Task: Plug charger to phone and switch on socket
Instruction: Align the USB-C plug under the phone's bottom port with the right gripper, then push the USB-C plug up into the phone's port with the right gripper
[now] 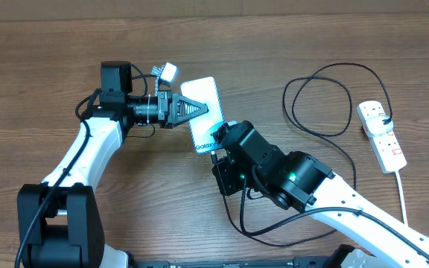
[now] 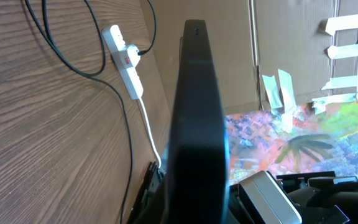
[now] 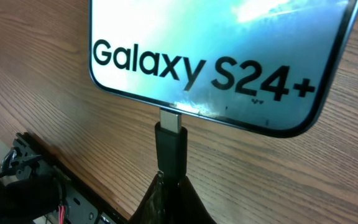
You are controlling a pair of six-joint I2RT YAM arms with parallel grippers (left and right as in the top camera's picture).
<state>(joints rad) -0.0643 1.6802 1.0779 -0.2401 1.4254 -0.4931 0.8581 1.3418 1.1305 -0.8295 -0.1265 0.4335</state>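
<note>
The phone (image 1: 202, 112) is held tilted in the air above the table's middle, its light blue screen reading "Galaxy S24+" (image 3: 216, 50). My left gripper (image 1: 190, 110) is shut on its upper part; in the left wrist view the phone (image 2: 197, 124) shows edge-on as a dark slab between the jaws (image 2: 194, 208). My right gripper (image 3: 171, 183) is shut on the charger's black plug (image 3: 171, 146), whose metal tip (image 3: 169, 117) meets the phone's bottom edge. The charger cable (image 1: 319, 97) loops right to the white socket (image 1: 382, 134). The state of its switches is too small to tell.
The socket's white cord (image 1: 403, 190) runs toward the front right edge. Black cable slack (image 1: 233, 216) hangs under my right arm. In the left wrist view the socket (image 2: 124, 59) and cable (image 2: 73, 59) lie on the wood, with a taped cardboard wall (image 2: 278, 43) behind.
</note>
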